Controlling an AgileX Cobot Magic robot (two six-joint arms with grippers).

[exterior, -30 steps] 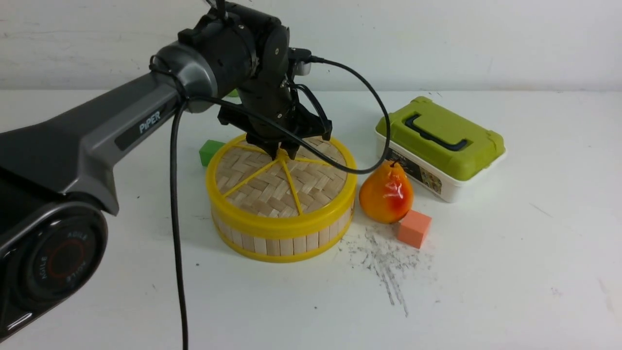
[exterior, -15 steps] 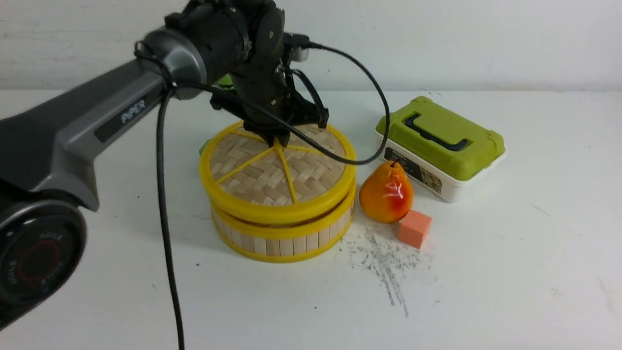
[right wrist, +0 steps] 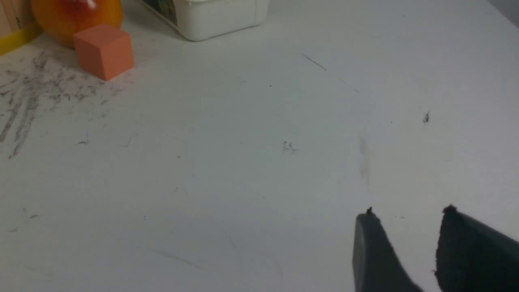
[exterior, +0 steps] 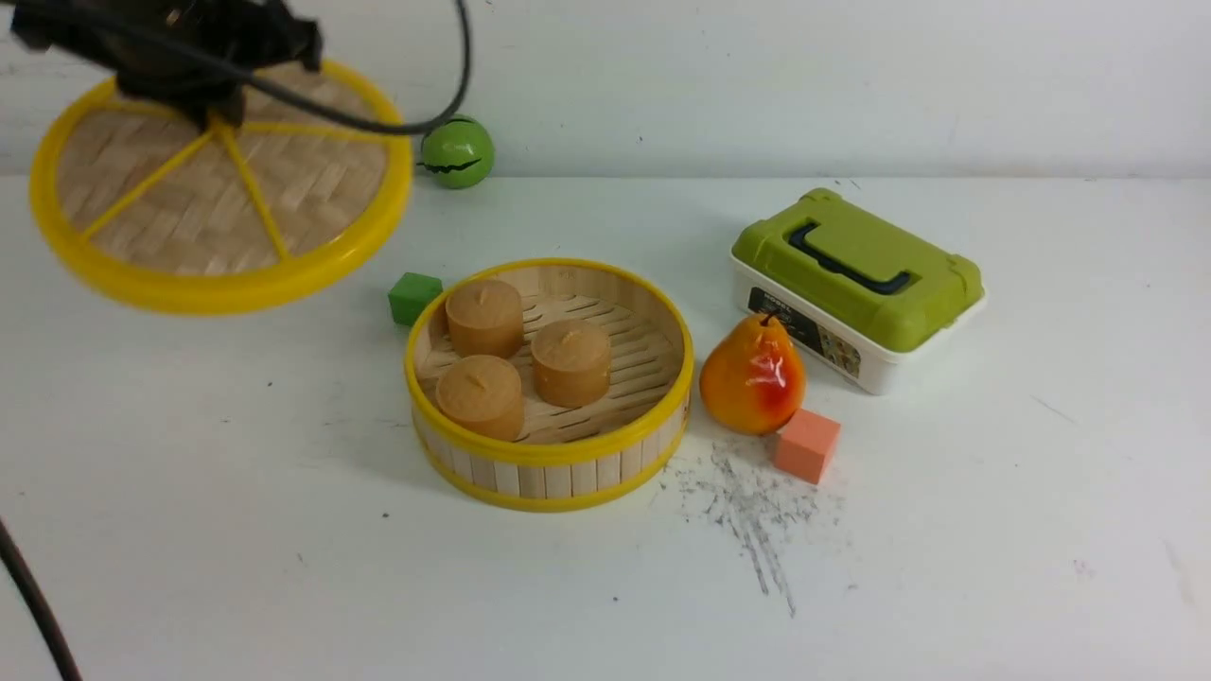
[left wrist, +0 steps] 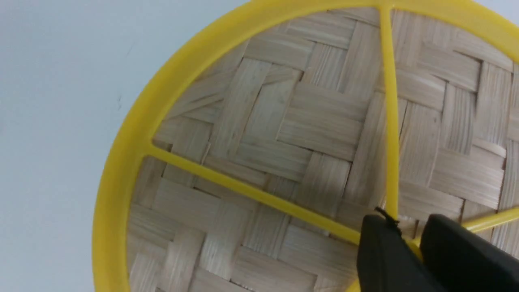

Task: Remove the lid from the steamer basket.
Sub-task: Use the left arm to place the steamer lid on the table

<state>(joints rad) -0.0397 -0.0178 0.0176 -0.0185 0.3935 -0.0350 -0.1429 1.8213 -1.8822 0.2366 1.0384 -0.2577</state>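
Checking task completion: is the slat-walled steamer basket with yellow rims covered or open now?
Open. Three brown cylinders show inside the steamer basket; the left gripper holds the yellow-rimmed woven bamboo lid aloft, clear of it.

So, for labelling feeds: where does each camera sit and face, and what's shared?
Front view: between the arms, facing forward; left gripper holds the lid, steamer basket open.
Left wrist view: on that wrist, facing the lid; its fingertips show.
Right wrist view: on that wrist, facing the table; right gripper open.
Shared: orange cube, front and right wrist.
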